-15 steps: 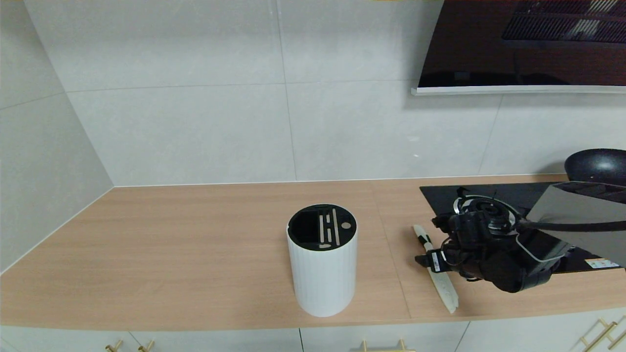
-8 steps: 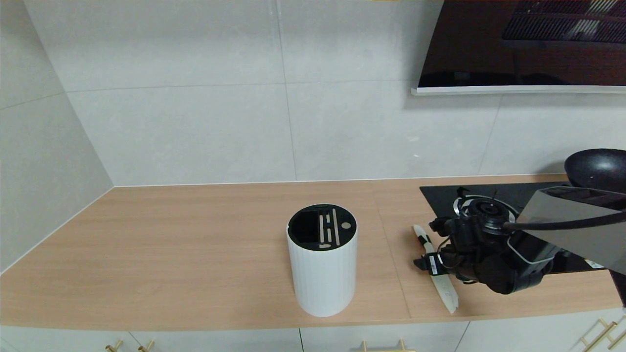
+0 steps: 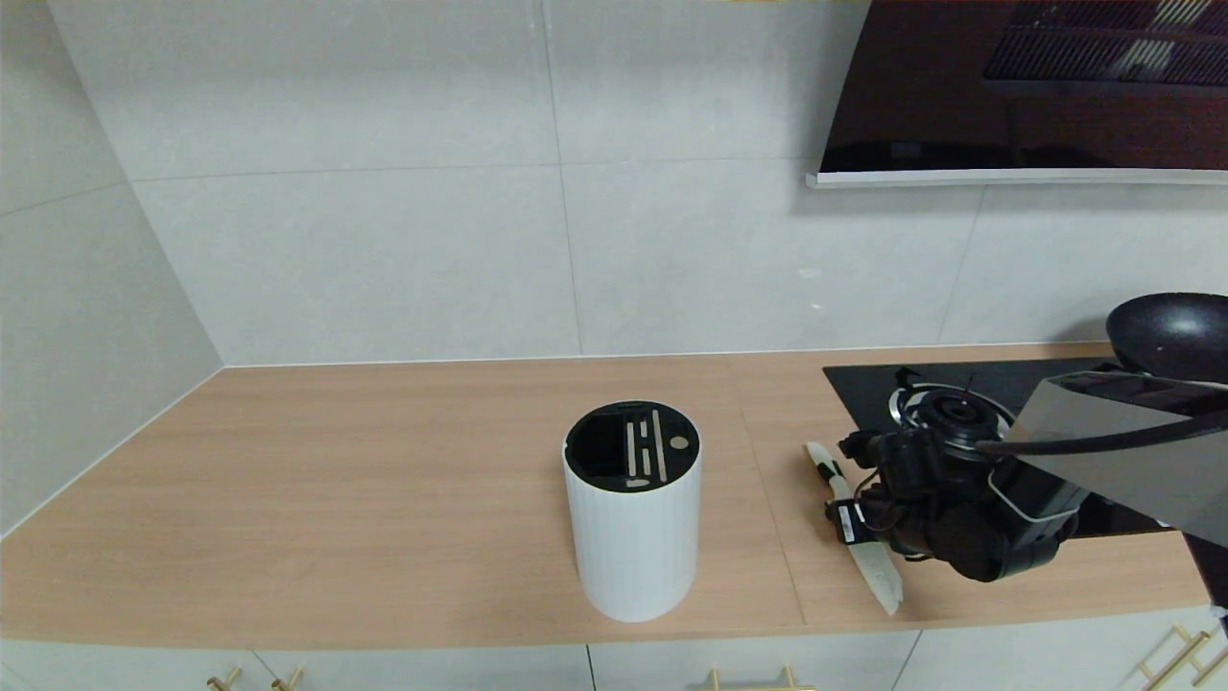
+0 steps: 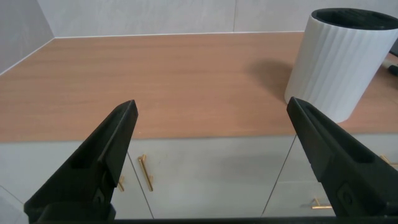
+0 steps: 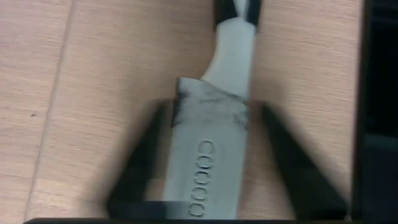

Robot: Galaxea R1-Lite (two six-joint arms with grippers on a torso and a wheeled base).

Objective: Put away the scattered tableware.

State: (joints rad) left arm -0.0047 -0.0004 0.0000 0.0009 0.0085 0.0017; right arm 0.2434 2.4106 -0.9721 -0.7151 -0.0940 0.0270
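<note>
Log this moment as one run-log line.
right gripper: open, straddling knife on counter | left gripper: open, before counter edge | knife: not yet in holder

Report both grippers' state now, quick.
Left gripper: open, holding nothing.
Right gripper: open, fingers on either side of the knife blade lying on the counter, not clamped on it.
</note>
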